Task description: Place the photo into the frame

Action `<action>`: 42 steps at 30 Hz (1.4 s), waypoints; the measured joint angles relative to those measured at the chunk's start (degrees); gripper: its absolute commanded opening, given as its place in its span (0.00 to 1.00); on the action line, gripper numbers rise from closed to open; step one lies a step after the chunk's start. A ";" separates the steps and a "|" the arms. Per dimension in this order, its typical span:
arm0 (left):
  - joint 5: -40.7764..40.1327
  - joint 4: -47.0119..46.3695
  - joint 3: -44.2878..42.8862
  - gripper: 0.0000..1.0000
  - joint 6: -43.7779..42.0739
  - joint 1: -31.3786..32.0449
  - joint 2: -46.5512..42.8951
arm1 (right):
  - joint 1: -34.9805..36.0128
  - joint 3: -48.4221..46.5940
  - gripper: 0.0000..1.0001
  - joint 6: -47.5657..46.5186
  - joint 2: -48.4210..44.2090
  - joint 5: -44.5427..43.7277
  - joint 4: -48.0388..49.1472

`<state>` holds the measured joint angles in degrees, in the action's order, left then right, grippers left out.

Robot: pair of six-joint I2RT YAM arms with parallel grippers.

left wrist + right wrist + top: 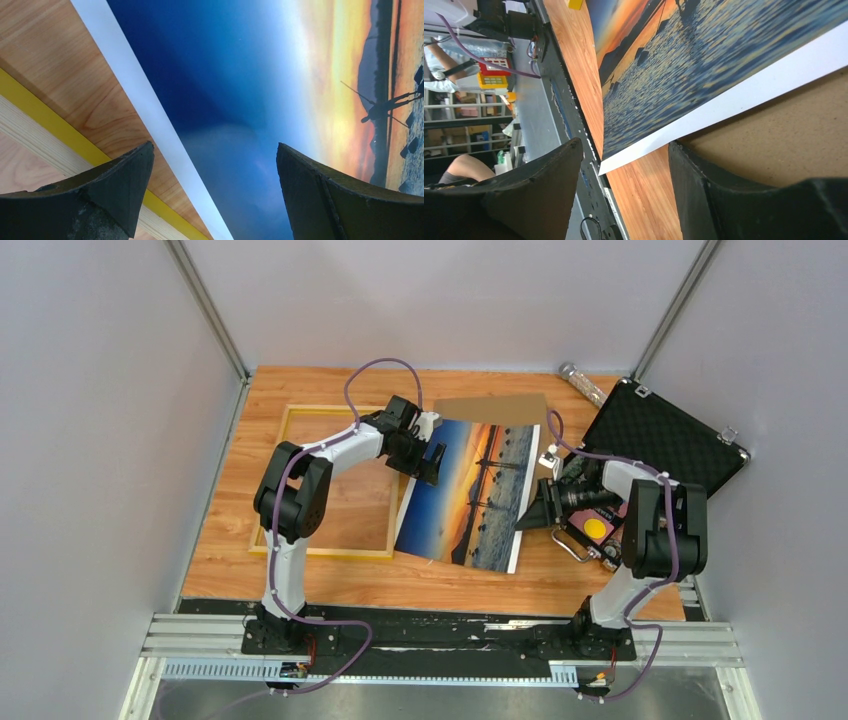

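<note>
I see the photo (468, 495) banded deep blue to orange with a white edge, the frame (330, 552) yellow, the desk (300, 580) orange-brown wood-grain, the case (660, 435) black, dimpled.

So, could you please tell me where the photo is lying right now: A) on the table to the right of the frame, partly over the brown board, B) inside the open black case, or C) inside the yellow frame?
A: in the overhead view the photo lies to the right of the frame. The frame encloses only bare table, and the brown board sticks out from under the photo's far edge.
</note>
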<state>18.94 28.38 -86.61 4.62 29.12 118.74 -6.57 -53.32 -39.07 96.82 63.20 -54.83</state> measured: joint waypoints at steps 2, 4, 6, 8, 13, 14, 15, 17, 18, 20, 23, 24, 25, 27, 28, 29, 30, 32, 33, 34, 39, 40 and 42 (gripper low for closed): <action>-0.02 -0.09 0.00 1.00 0.00 0.00 0.00 | -0.15 -0.42 0.65 0.46 1.25 0.50 -0.17; -0.02 -0.15 0.00 1.00 0.00 0.00 0.00 | -0.50 -1.03 0.64 1.27 2.36 1.27 -0.42; 0.00 -0.26 0.04 1.00 0.02 0.00 0.00 | -0.94 -1.51 0.64 2.36 3.30 2.01 -0.55; 0.00 -0.44 0.11 1.00 0.02 0.00 0.00 | -1.44 -1.60 0.64 3.72 3.72 2.67 -0.31; 0.02 -0.96 0.31 1.00 0.02 0.00 0.00 | -1.99 -1.60 0.64 8.07 3.72 2.84 1.79; 0.02 -1.03 0.33 1.00 0.04 0.00 0.00 | -1.99 -1.60 0.64 9.11 3.69 2.84 2.36; 0.02 -1.07 0.37 1.00 0.04 0.00 0.00 | -2.01 -1.60 0.64 10.08 3.69 2.82 2.80; 0.07 -1.38 0.57 1.00 0.07 0.00 0.00 | -2.01 -1.60 0.64 12.22 3.69 2.84 3.82; 0.09 -1.53 0.63 1.00 0.09 0.00 0.00 | -1.99 -1.60 0.63 13.18 3.69 2.84 4.31; 0.20 -1.84 0.70 1.00 0.15 -0.02 0.00 | -1.99 -1.62 0.63 15.08 3.69 2.84 5.31; 0.37 -2.51 0.96 1.00 0.22 -0.02 0.00 | -1.99 -1.64 0.63 17.70 3.69 2.82 6.93; 0.46 -2.69 0.98 1.00 0.24 -0.02 0.00 | -1.99 -1.64 0.63 18.73 3.69 2.82 7.63; 0.50 -2.80 1.01 1.00 0.26 -0.02 0.00 | -1.99 -1.64 0.63 19.67 3.69 2.75 8.22; 0.57 -2.99 1.05 1.00 0.31 -0.02 0.00 | -1.99 -1.66 0.63 21.84 3.69 2.62 9.60; 0.61 -3.04 1.07 1.00 0.33 -0.02 0.00 | -1.99 -1.66 0.63 23.08 3.69 2.51 10.38; 0.63 -3.10 1.07 1.00 0.42 -0.02 0.00 | -1.97 -1.66 0.62 24.24 3.69 2.38 11.15; 0.66 -3.21 1.11 1.00 0.48 -0.04 0.00 | -1.95 -1.66 0.62 25.55 3.69 2.25 11.98; 0.79 -3.48 1.25 1.00 0.63 -0.13 0.00 | -1.77 -1.70 0.62 28.02 3.69 1.79 13.68; 0.87 -3.63 1.31 1.00 0.68 -0.15 0.00 | -1.68 -1.70 0.62 29.40 3.69 1.55 14.67; 1.09 -4.00 1.46 1.00 0.72 -0.20 0.00 | -1.57 -1.70 0.61 30.93 3.69 1.29 15.80; 1.70 -5.62 2.27 1.00 1.55 -0.35 -0.24 | -0.74 -1.73 0.59 37.35 3.69 -0.55 20.70; 1.77 -5.81 2.40 1.00 1.70 -0.35 -0.31 | -0.39 -1.75 0.58 38.47 3.69 -0.98 21.57; 2.14 -6.56 2.73 1.00 2.01 -0.37 -0.39 | 0.09 -1.81 0.57 40.83 3.69 -1.97 23.56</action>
<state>21.08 21.82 -83.88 6.63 28.75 118.34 -6.48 -55.13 1.76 100.51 61.23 -31.27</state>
